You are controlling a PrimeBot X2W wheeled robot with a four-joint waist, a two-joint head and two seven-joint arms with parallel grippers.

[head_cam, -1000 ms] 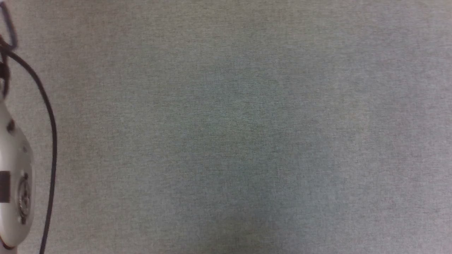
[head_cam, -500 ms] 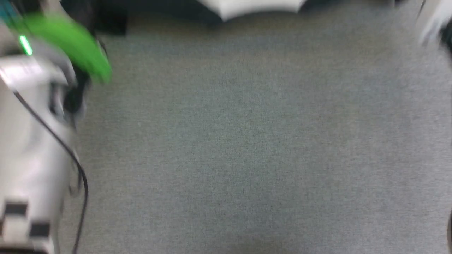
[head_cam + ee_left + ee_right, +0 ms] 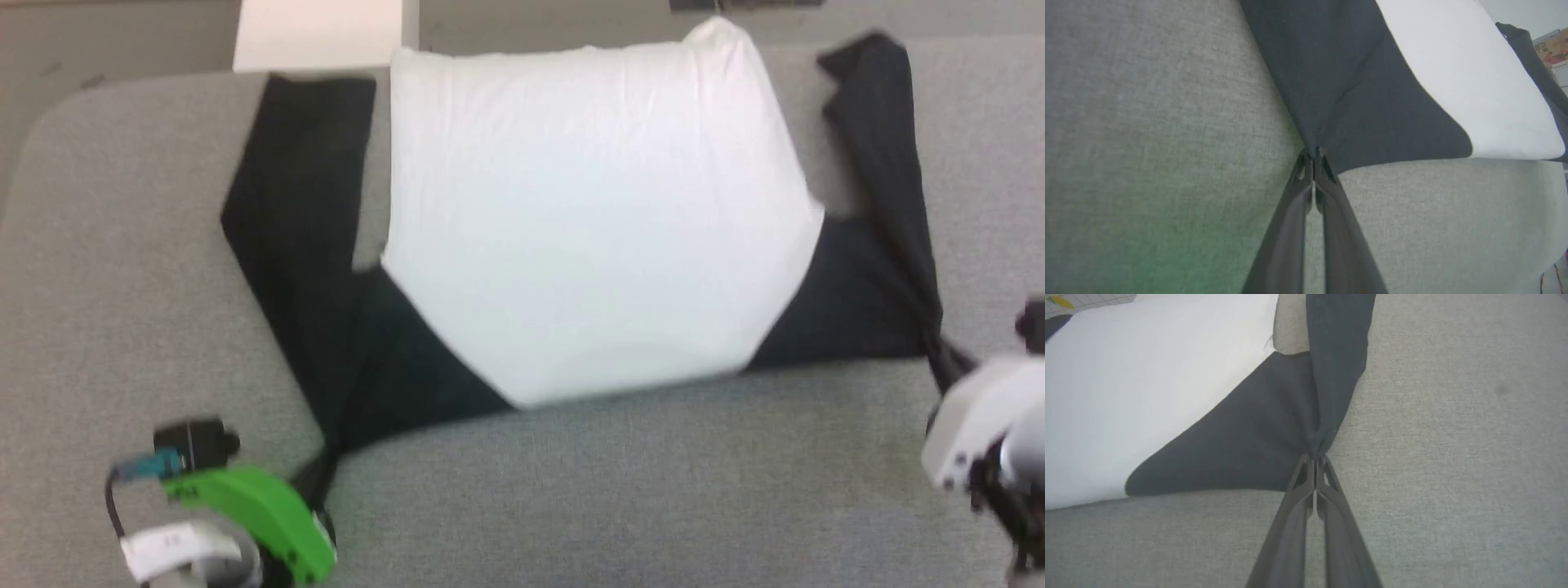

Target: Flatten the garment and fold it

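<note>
The garment (image 3: 596, 229) is spread face-down-ish across the grey bench (image 3: 571, 490), white body in the middle, black sleeves out to each side, collar end nearest the robot and the hem right up by the far edge. The biggest worry is the grip. The left fingers (image 3: 1313, 155) are squeezed fully together on just the tip of the black shoulder corner, and the right fingers (image 3: 1315, 460) are clamped the same way on a bunched knot of black cloth where sleeve meets shoulder. Pinches that thin could slip out if the pull goes hard or jerky. Pull one side more than the other and the body would likely skew instead of smoothing. The right sleeve also looks twisted where it runs away from the pinch, so that twist might get dragged into the fold. And with the hem so close to the far edge, any push that way could tip cloth over it. Pose-wise, both arms sit low and wide apart — left at the near left corner, right out at the right edge — with the fingers tilted about halfway down toward the bench, pointing in at the shirt.
</note>
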